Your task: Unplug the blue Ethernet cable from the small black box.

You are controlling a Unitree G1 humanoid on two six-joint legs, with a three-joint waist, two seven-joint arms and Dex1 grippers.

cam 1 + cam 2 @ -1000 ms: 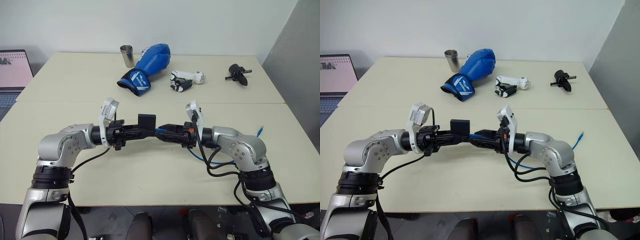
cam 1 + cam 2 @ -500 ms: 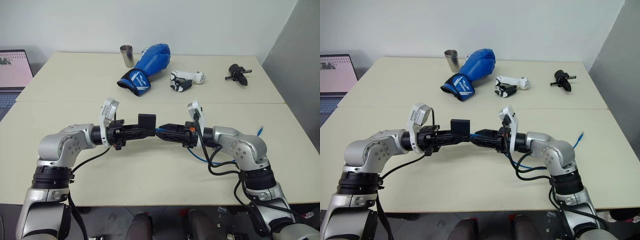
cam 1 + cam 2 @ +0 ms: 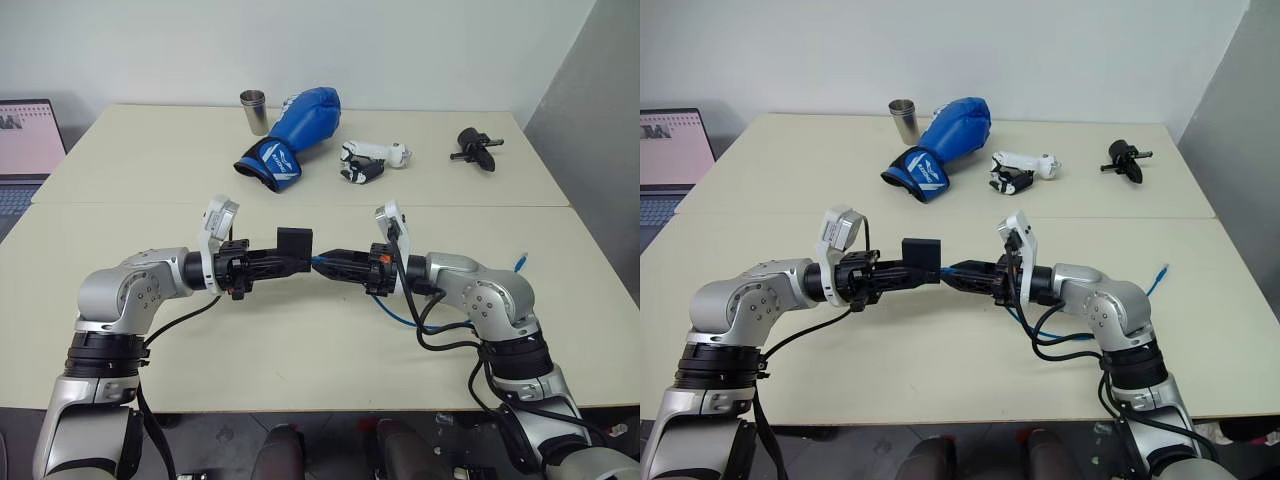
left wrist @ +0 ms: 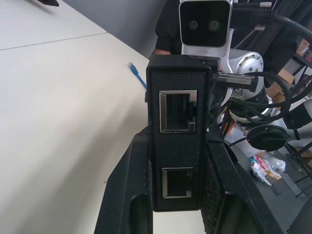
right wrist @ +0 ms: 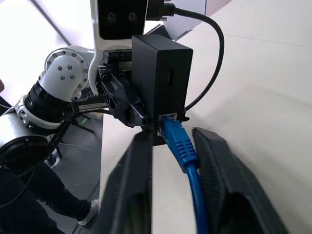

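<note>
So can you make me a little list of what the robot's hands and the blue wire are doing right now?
left gripper: shut on the small black box, holding it above the table
right gripper: fingers either side of the plug, grip unclear
blue Ethernet cable: one plug in the box's port, not yet pulled out
cable's far end: lies loose on the table by the right arm
box's other face: two empty ports, seen in the left wrist view
far side of table: blue boxing glove, metal cup
</note>
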